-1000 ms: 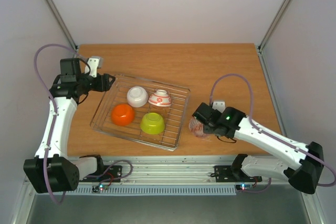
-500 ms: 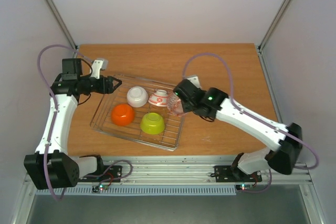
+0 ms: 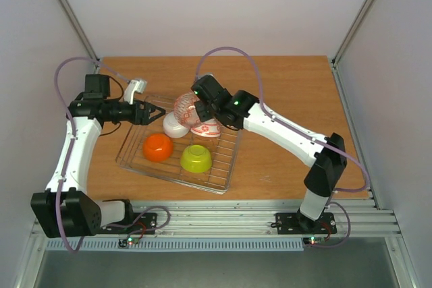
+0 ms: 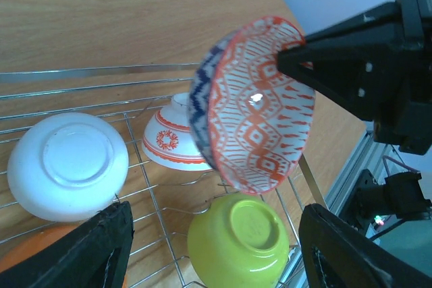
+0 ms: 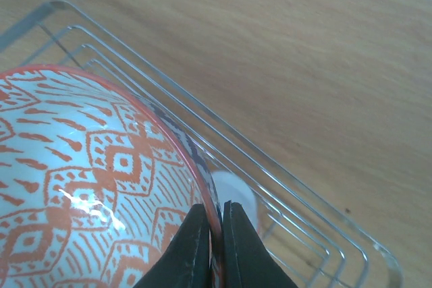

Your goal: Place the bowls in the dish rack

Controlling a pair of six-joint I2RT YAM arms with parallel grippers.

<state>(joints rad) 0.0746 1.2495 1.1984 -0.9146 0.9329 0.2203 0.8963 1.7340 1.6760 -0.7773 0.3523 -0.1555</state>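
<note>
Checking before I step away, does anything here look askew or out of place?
Only the blue-and-red patterned bowl: the right gripper pinches its rim, holding it tipped on edge above the dish rack. Nothing looks spilled or damaged.

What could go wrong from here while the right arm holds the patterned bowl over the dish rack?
1. The right gripper pinches the patterned bowl only by its thin rim, and the bowl hangs tilted on edge; it might slip or swing.
2. The white bowl and the red-flowered bowl sit below in the dish rack, so a drop or lowering could strike them.
3. The open left gripper hovers close by, risking a bump.
</note>
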